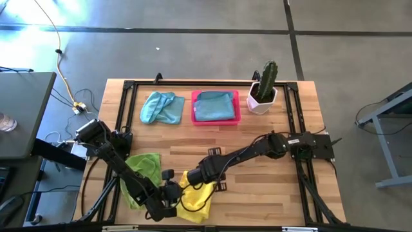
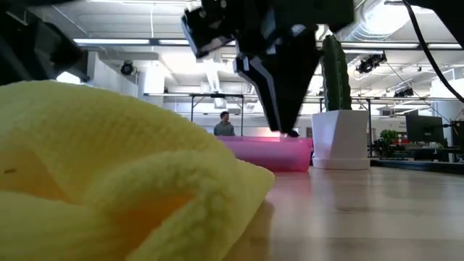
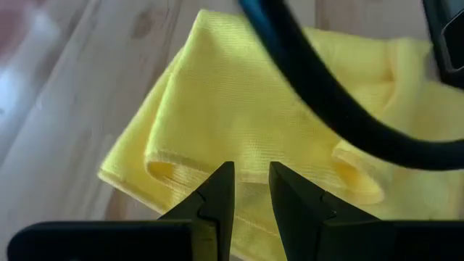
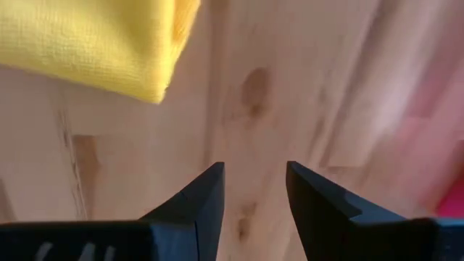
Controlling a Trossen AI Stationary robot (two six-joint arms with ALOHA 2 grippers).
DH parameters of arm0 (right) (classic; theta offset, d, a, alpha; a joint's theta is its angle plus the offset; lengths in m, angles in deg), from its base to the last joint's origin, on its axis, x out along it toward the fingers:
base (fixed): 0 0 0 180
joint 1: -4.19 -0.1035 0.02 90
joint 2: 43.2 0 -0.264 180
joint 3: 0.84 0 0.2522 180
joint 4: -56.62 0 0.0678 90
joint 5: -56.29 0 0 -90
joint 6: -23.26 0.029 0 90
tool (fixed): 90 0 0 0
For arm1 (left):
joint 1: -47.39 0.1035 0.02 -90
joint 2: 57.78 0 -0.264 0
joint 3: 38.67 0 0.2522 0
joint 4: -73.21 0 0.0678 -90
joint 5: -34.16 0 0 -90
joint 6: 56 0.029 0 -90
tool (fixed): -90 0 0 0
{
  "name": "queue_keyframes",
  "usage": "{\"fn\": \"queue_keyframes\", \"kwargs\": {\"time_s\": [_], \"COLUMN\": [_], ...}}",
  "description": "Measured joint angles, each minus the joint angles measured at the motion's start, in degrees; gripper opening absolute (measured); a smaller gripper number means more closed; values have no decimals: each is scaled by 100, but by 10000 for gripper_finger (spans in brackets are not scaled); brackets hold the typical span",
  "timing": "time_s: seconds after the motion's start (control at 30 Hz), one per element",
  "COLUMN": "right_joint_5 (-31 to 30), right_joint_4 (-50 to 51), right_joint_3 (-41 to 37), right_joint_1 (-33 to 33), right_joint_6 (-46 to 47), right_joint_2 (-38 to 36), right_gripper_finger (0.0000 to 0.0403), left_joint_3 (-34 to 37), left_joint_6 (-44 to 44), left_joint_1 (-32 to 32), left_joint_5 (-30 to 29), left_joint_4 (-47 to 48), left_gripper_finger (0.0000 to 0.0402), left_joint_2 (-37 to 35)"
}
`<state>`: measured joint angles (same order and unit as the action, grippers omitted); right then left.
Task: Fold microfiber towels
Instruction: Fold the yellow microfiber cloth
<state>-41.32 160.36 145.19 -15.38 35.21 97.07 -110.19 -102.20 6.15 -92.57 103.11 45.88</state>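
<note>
- The yellow towel [image 1: 196, 196] lies rumpled near the bottom centre of the high view, on the wooden worktop [image 1: 270, 187]; in the low view it fills the lower left of the frame as a soft heap [image 2: 109, 174].
- The left hand [image 3: 250, 192] sits low at the towel's edge, its two dark fingers a narrow slit apart with yellow cloth showing right between and behind the tips; I cannot tell whether it has a pinch of the fabric. From above, this hand [image 1: 168, 193] is at the bottom centre, just left of the yellow cloth.
- The right hand [image 4: 254, 190] hangs over bare wood with its fingers partly spread and nothing between them; a corner of the yellow towel [image 4: 109, 43] shows in the upper left of that frame, apart from the tips. In the high view the right hand [image 1: 193, 175] is at the yellow towel's upper edge.
- A lime green towel [image 1: 143, 173] lies bunched at the lower left, partly under the left arm.
- A light blue towel [image 1: 161, 107] lies loose at upper centre-left, just beside the pink tray [image 1: 237, 109], which holds another light blue towel [image 1: 214, 106].
- A potted cactus [image 1: 264, 87] stands just to the right of the tray.
- In the low view a person [image 2: 225, 125] shows far back in the room.
</note>
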Motion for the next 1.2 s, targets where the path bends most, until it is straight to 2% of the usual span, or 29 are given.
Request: {"fn": "queue_keyframes", "kwargs": {"time_s": [0.27,0.47,0.6,0.73,0.83,0.97,1.1,1.2], "right_joint_5": [-698,-1296,-1444,-1325,-1091,-941,-844,-844], "right_joint_4": [-2,-11,-51,-440,-1294,-3228,-5224,-6513], "right_joint_3": [0,-100,-1090,-2593,-3692,-5096,-6323,-7130], "right_joint_1": [182,24,-83,-146,-149,-158,-158,-151], "right_joint_6": [94,243,497,967,1342,1620,1634,1661], "right_joint_2": [-504,-587,-877,-1677,-2500,-3681,-4489,-4788], "right_gripper_finger": [139,139,139,139,139,139,139,139], "left_joint_3": [-4,-4,-4,-3,-4,-14,-13,-8], "left_joint_6": [-767,-1682,-1923,-1790,-1662,-1158,208,1264], "left_joint_1": [3,150,345,639,892,1265,1722,2117], "left_joint_5": [185,311,301,432,501,500,477,578], "left_joint_4": [29,27,24,-32,-55,-100,-209,-429], "left_gripper_finger": [78,78,78,78,78,78,78,78], "left_joint_2": [0,0,120,420,549,607,601,603]}}
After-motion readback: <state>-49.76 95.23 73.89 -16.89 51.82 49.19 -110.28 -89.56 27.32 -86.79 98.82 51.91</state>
